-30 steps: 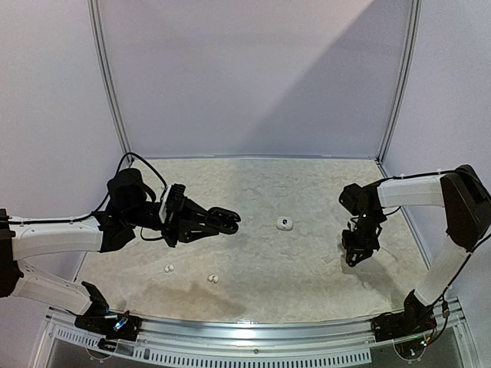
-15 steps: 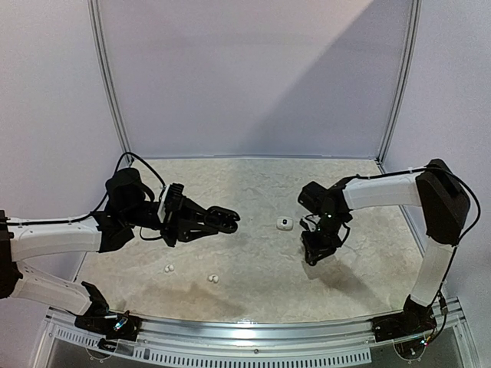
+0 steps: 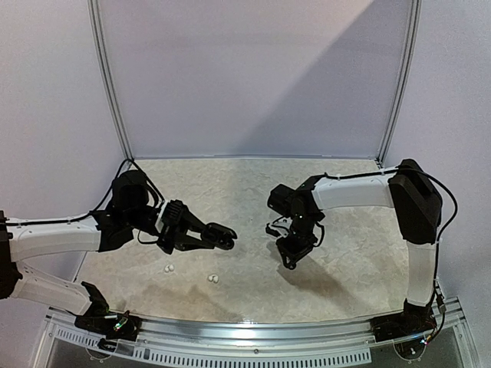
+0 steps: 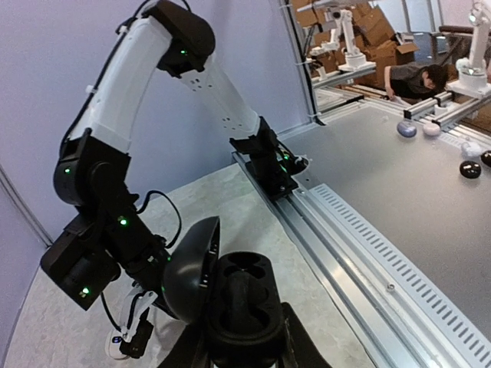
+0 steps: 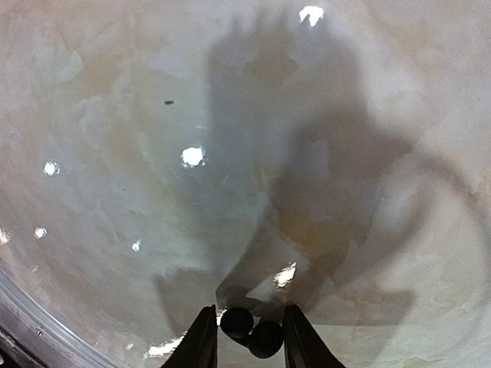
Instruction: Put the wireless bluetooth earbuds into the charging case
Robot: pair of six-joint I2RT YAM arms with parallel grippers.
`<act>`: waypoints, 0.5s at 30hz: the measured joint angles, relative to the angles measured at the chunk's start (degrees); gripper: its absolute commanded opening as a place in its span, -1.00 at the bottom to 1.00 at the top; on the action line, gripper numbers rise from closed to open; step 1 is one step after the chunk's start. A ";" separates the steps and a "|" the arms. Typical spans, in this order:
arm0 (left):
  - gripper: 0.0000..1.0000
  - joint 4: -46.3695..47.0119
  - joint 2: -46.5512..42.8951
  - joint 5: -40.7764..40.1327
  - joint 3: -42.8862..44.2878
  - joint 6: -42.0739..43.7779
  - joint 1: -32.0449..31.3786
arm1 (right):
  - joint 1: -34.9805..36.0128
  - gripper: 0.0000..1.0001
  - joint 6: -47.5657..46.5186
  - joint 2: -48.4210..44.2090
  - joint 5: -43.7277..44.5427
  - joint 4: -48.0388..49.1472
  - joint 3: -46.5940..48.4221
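Currently, left gripper (image 3: 223, 233) clamped on open black charging case (image 4: 244, 307), right gripper (image 5: 249, 341) pinching black earbud (image 5: 237, 322)

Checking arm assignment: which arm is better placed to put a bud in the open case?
Right. The right gripper pinches what looks like a black bud and hangs near the open case, which the left gripper holds. Left is occupied.

Between your left hand (image 3: 220, 234), gripping the open charging case (image 4: 242, 299), and your right hand (image 3: 288, 259), pinching black earbuds (image 5: 239, 322), a strip of bare desk (image 3: 253, 253) lies open. Two white earbuds (image 3: 169, 268) lie near the front edge, beneath the left hand. The right arm (image 3: 353, 192) bars the desk's right side.
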 measured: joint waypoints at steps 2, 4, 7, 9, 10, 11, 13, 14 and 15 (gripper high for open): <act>-1.00 -4.09 0.59 1.95 0.72 4.42 0.00 | 0.11 -0.41 -2.43 1.11 -0.15 -1.60 1.73; -1.00 -7.52 1.68 3.50 1.64 7.85 0.00 | 0.17 -0.40 -4.52 2.29 -0.17 -3.26 3.56; -1.00 -12.61 3.80 5.86 2.99 13.11 0.00 | 0.28 -0.39 -8.15 3.85 -0.11 -5.49 5.95; -1.00 -16.55 5.11 7.15 3.80 16.76 0.00 | 0.33 -0.39 -10.23 4.46 -0.11 -6.62 6.91; -1.00 -18.88 5.81 7.85 4.26 18.62 0.00 | 0.33 -0.38 -11.15 4.79 -0.07 -7.32 7.45; -1.00 -21.05 6.47 8.26 4.72 20.37 0.02 | 0.33 -0.38 -12.02 5.18 -0.04 -7.78 8.07; -1.00 -25.53 7.61 9.20 5.57 23.61 0.02 | 0.33 -0.37 -13.38 5.81 -0.04 -8.48 9.03; -1.00 -27.43 7.98 9.55 5.88 25.05 0.02 | 0.35 -0.37 -13.97 6.05 -0.04 -8.68 9.44; -1.00 -28.94 8.20 9.77 6.08 26.12 0.02 | 0.35 -0.36 -14.49 6.19 -0.04 -8.74 9.77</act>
